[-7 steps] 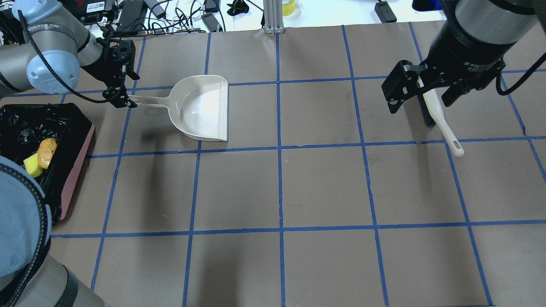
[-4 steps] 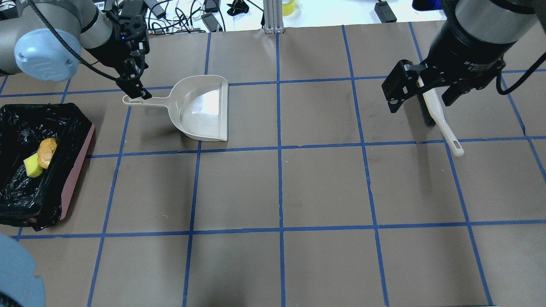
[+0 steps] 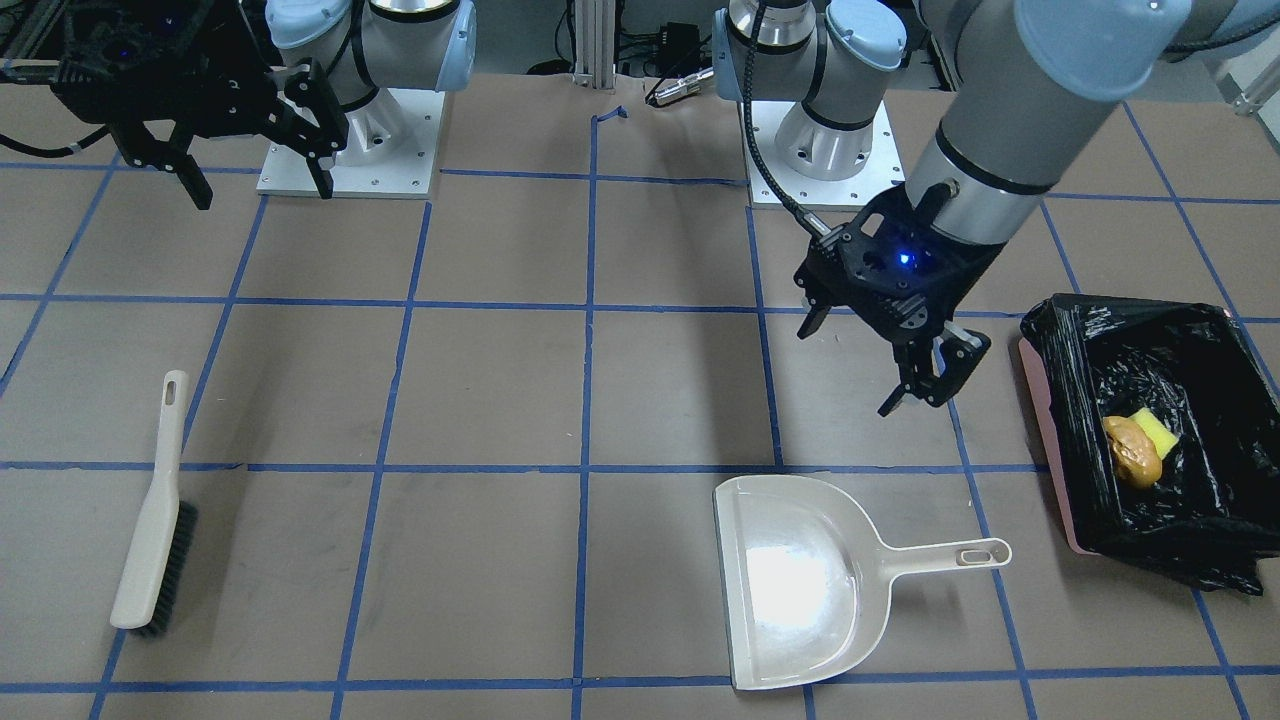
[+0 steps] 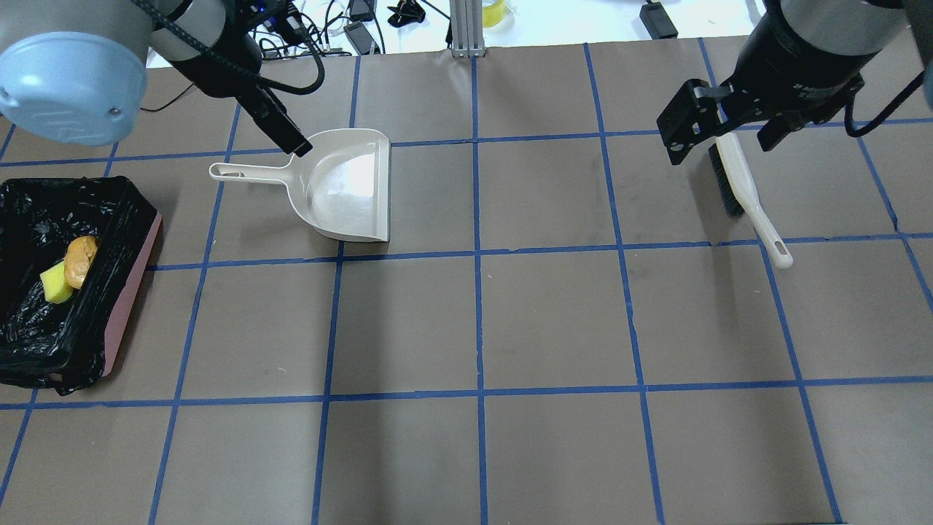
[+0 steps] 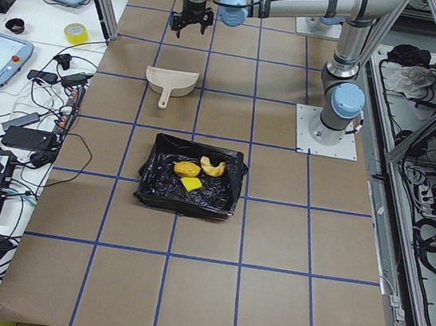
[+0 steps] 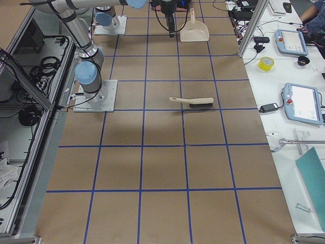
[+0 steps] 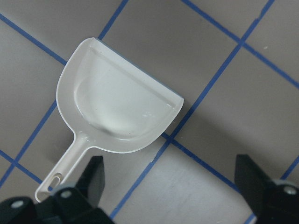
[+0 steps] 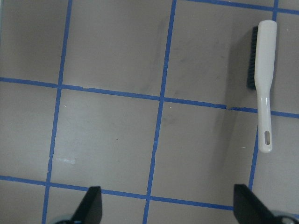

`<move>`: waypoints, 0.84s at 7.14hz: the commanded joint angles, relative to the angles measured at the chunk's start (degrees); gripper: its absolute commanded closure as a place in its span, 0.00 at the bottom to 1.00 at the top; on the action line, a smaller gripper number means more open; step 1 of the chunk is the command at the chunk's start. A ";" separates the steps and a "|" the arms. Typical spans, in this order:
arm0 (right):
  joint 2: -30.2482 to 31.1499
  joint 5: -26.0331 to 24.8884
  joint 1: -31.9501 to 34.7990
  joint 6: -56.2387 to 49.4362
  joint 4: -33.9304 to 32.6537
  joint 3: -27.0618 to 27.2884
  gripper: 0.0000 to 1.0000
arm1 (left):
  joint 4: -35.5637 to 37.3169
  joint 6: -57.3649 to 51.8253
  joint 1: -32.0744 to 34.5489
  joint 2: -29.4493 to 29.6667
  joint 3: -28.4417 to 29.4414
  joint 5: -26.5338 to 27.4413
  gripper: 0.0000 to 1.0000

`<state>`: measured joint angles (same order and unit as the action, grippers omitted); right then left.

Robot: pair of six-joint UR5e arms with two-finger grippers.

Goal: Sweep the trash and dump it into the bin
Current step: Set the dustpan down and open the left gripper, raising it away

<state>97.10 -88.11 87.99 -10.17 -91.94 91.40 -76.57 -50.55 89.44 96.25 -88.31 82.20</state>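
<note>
glossy crinkled black plastic lines the bin [image 3: 1150, 350]; the beige dustpan [image 3: 800, 590] is smooth shiny plastic; matt brown table [image 3: 500, 400].

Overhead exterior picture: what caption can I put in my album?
Empty dustpan and brush lie down; trash sits in the bin.

Left tool [image 3: 845, 372] spread wide, empty, aloft; right tool [image 3: 265, 198] likewise.

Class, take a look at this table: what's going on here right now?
The sweeping looks done. The trash sits in the bin. The dustpan lies empty on the table and the brush lies well apart from it; neither is held. The left gripper hovers open near the dustpan, and the right gripper hangs open and empty.
</note>
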 commanded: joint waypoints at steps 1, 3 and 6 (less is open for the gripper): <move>-0.51 -0.22 -0.79 -2.91 -0.87 0.01 0.00 | -4.69 14.19 1.08 -5.00 -0.28 1.55 0.00; -0.78 0.13 -3.17 -4.07 -0.61 0.01 0.00 | -7.79 30.78 1.17 -8.09 -0.28 3.73 0.00; -0.78 0.04 -3.26 -3.54 0.27 0.01 0.00 | -11.58 41.30 1.17 -10.29 -1.33 6.92 0.00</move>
<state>96.33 -88.06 84.79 -13.72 -91.98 91.41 -86.95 -12.90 90.61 86.82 -89.01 88.52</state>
